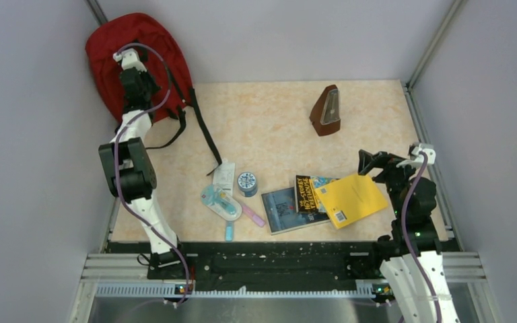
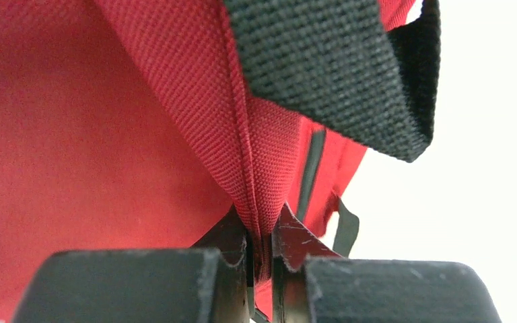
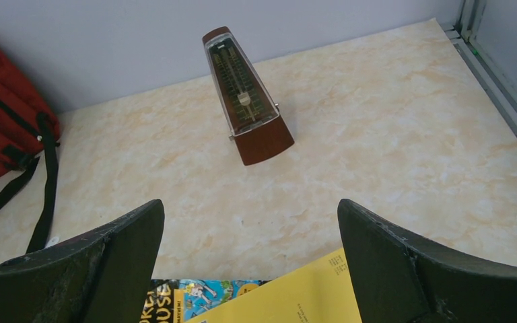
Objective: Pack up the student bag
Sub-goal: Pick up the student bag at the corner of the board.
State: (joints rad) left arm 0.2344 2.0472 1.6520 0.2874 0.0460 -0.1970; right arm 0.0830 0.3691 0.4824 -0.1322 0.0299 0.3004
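The student bag [image 1: 108, 54], a big red backpack with black straps, leans in the far left corner. My left gripper [image 1: 138, 84] is on its front. In the left wrist view the gripper [image 2: 261, 256] is shut on a pinched fold of the bag's red fabric [image 2: 108, 134], with a black webbing handle [image 2: 336, 60] just above. My right gripper [image 1: 370, 163] hovers open at the right over the edge of a yellow book [image 1: 350, 198]. Nothing lies between its fingers [image 3: 128, 249]; the yellow book [image 3: 296, 296] shows below them.
A brown metronome [image 1: 326, 111] stands at the back right. Mid-table lie a comic book [image 1: 307, 192], a grey book [image 1: 286, 210], a tape roll [image 1: 248, 183], a white carton [image 1: 224, 176], a blister pack [image 1: 221, 202] and a pink pen [image 1: 252, 217]. Walls enclose three sides.
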